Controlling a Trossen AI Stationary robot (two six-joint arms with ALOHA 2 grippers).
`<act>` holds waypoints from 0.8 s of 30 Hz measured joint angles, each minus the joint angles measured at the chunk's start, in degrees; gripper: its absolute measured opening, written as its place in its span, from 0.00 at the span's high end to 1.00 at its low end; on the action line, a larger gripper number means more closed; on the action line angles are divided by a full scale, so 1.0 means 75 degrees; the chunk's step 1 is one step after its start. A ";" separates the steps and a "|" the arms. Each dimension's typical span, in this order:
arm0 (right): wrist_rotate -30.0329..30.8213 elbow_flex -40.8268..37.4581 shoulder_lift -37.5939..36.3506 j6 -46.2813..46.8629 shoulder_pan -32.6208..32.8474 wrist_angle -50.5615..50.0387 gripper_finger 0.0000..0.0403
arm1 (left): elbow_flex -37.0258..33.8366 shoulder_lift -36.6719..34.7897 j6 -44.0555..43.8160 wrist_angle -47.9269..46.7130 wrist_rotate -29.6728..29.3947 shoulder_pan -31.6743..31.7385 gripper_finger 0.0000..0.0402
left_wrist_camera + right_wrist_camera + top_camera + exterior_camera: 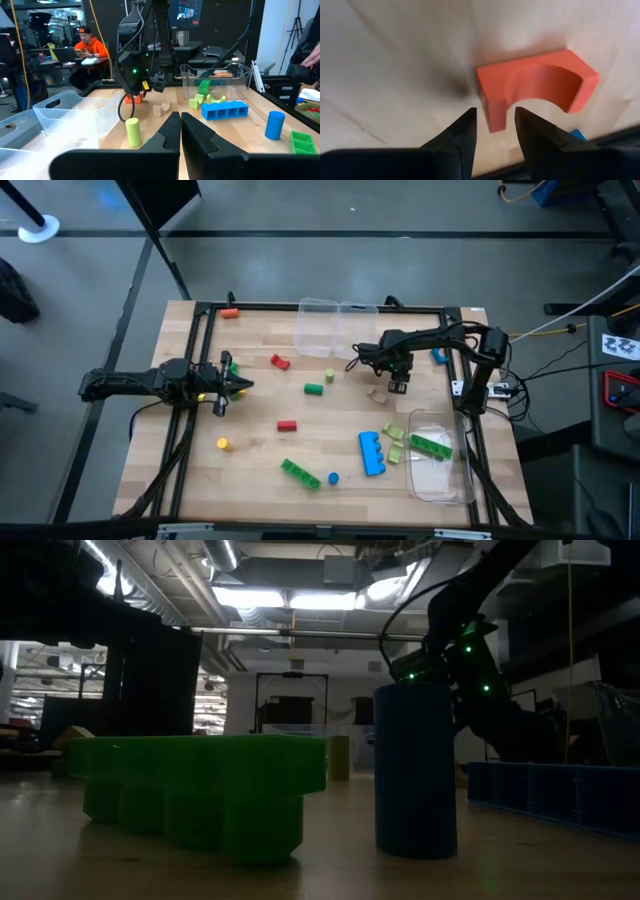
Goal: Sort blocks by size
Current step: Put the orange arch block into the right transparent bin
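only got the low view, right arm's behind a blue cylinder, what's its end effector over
observer: The right end effector is open and points down at an orange arch block lying on the table. One leg of the arch sits between its fingertips.
operator: and the left one, can't see it at all
observer: The left end effector is shut, at the table's left side.

Orange arch block (pixel 535 87), blue studded brick (pixel 372 452), green brick (pixel 300 473).
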 joint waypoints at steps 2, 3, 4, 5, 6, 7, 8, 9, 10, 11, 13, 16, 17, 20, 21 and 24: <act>-0.0016 0.0000 0.0000 -0.0001 0.0000 0.0173 0.66 | 0.0000 -0.0001 0.0000 0.0002 0.0000 0.0001 1.00; -0.0021 0.0000 0.0000 -0.0001 0.0000 0.0261 0.66 | 0.0000 0.0001 0.0000 0.0000 0.0000 -0.0001 1.00; -0.0018 0.0000 -0.0003 -0.0001 0.0000 0.0336 0.66 | 0.0000 0.0001 0.0000 0.0001 0.0000 -0.0001 1.00; -0.0024 0.0000 -0.0008 0.0001 0.0000 0.0409 0.66 | 0.0000 0.0000 0.0000 0.0001 0.0000 -0.0001 1.00; -0.0057 0.0000 -0.0014 0.0001 -0.0003 0.0473 0.66 | 0.0000 0.0001 0.0000 0.0000 0.0000 -0.0001 1.00; -0.0084 0.0003 -0.0015 0.0001 -0.0003 0.0518 0.66 | 0.0000 0.0001 0.0000 0.0000 0.0000 -0.0001 1.00; -0.0109 0.0006 -0.0015 0.0001 -0.0003 0.0528 0.66 | 0.0000 0.0001 0.0000 0.0000 0.0000 0.0002 1.00; -0.0136 0.0006 -0.0015 0.0001 -0.0003 0.0532 0.66 | 0.0000 0.0001 0.0000 0.0002 0.0000 -0.0001 1.00; -0.0143 0.0006 -0.0016 0.0001 -0.0003 0.0534 0.67 | 0.0000 -0.0002 0.0000 0.0000 0.0000 0.0002 1.00; -0.0147 0.0006 -0.0017 0.0001 -0.0003 0.0535 0.68 | 0.0000 0.0000 0.0000 0.0000 0.0000 0.0000 1.00; -0.0151 0.0007 -0.0021 0.0002 -0.0003 0.0537 0.72 | 0.0000 0.0000 0.0000 0.0002 0.0000 0.0000 1.00; -0.0164 0.0009 -0.0029 0.0060 -0.0003 0.0519 0.81 | 0.0000 0.0000 0.0000 0.0000 0.0000 0.0002 1.00; -0.0148 0.0014 -0.0031 0.0082 0.0001 0.0505 0.85 | 0.0000 0.0001 0.0000 0.0000 0.0000 0.0002 1.00; -0.0142 0.0023 -0.0041 0.0089 0.0002 0.0410 0.89 | 0.0000 0.0001 0.0000 0.0003 0.0000 0.0002 1.00; -0.0145 0.0028 -0.0034 0.0089 0.0000 0.0356 0.89 | 0.0000 -0.0002 0.0000 0.0000 0.0000 0.0002 1.00; -0.0213 0.0129 -0.0007 0.0086 0.0000 0.0090 0.89 | 0.0000 0.0001 0.0000 0.0001 0.0000 0.0001 1.00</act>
